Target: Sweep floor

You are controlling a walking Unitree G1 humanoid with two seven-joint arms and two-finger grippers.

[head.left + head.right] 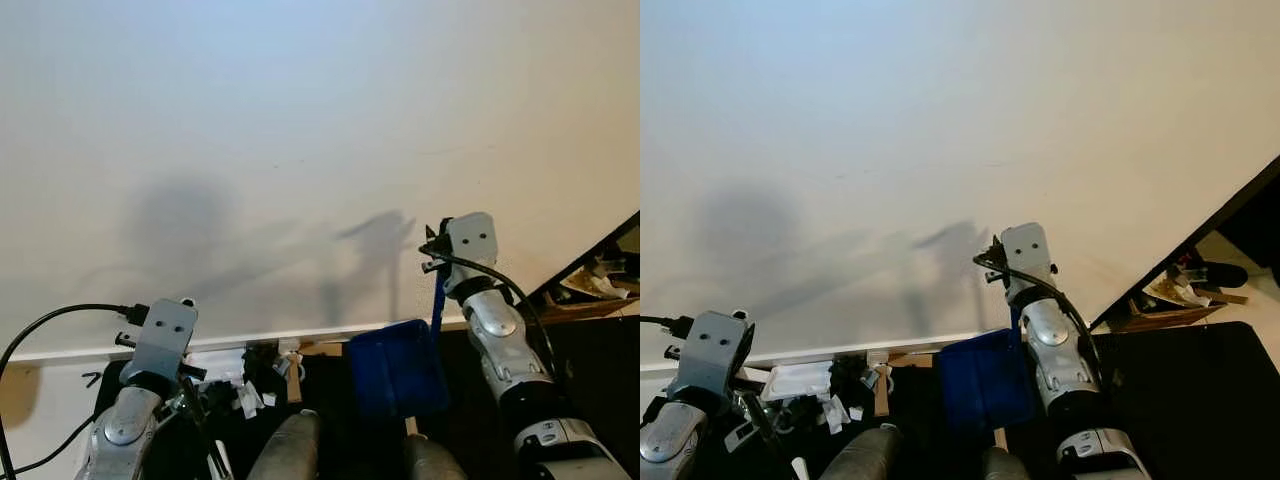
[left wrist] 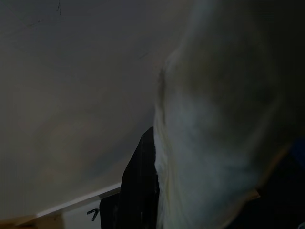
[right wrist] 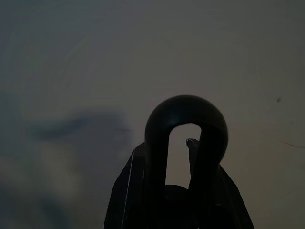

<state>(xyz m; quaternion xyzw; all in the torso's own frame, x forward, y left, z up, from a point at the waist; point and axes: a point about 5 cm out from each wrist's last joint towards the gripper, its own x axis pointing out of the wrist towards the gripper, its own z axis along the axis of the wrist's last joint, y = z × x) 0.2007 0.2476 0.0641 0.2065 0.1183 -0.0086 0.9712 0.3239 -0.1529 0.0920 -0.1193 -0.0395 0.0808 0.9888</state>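
Farther from me, my right gripper [image 3: 186, 143] has its jaws pinched on the looped end of the blue dustpan handle [image 3: 186, 119]; the loop rises between them against the white wall [image 1: 320, 120]; seen from my head, that handle [image 1: 437, 300] runs nearly upright, its long axis going from my wrist down to the blue dustpan [image 1: 397, 365], which hangs low by the baseboard [image 1: 300, 335] with its pan end toward the floor; I judge it light, stiff plastic, likely to swing from so high a hold, so a grip nearer the pan would steady it; my left gripper [image 1: 195, 395] sits low at my left by scraps of white litter [image 1: 247, 398]; whether its jaws are spread or pressed together I cannot tell.
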